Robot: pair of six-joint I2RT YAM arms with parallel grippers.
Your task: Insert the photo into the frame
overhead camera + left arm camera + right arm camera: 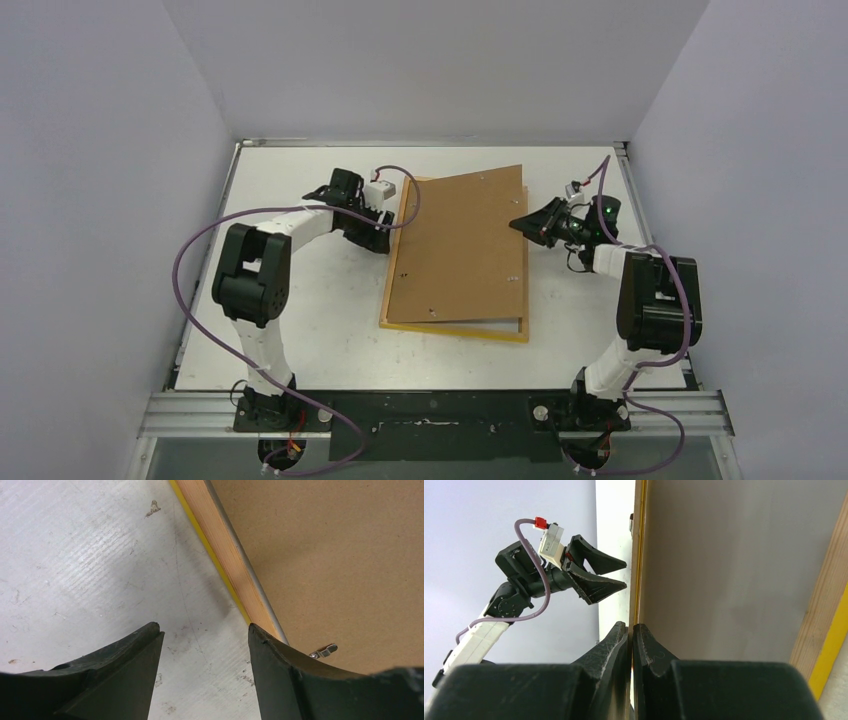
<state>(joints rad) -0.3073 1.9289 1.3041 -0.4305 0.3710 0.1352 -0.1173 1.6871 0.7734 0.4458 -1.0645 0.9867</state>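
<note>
The frame (pixel 455 331) lies face down on the table, its yellow edge and pale wood back (pixel 235 575) showing. The brown fibreboard backing panel (pixel 460 245) rests tilted over it. My right gripper (pixel 522 222) is shut on the panel's right edge (pixel 638 555), fingertips pinched together on it (pixel 630 626). My left gripper (pixel 386 222) is open and empty just outside the frame's left bar (pixel 205 630). The photo's printed side is not in view. A pale grey surface (pixel 724 570) shows under the panel, and I cannot tell if it is the photo's reverse.
A small metal turn clip (pixel 324 651) sits on the panel near my left gripper's right finger. White walls enclose the table on three sides. The left arm also shows in the right wrist view (pixel 574 575).
</note>
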